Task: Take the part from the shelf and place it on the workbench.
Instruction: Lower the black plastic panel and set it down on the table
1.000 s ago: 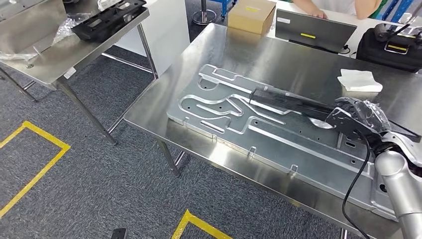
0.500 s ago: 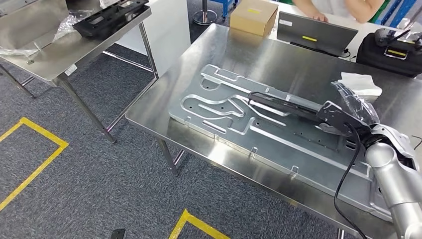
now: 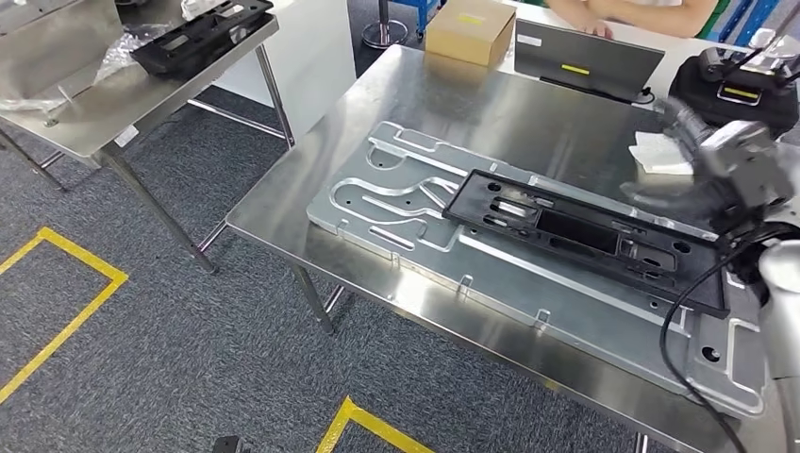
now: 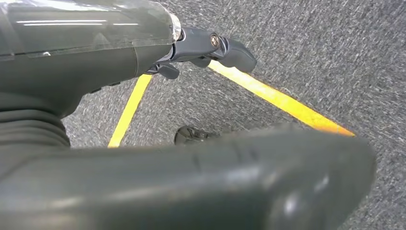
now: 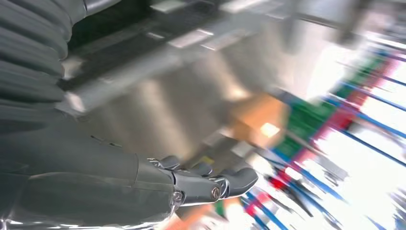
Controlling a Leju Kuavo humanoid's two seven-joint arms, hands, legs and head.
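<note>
Part lies flat on the metal plate on the counter, right of centre. My right robot hand is blurred just beside its far right end, fingers apart, holding nothing. Placing looks done; next I pull clear.

Grey carpet floor with yellow tape lines.

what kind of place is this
Likely a factory or assembly workshop: steel workbench carrying a machined metal plate and black part, plus yellow floor tape marking zones on grey carpet.
</note>
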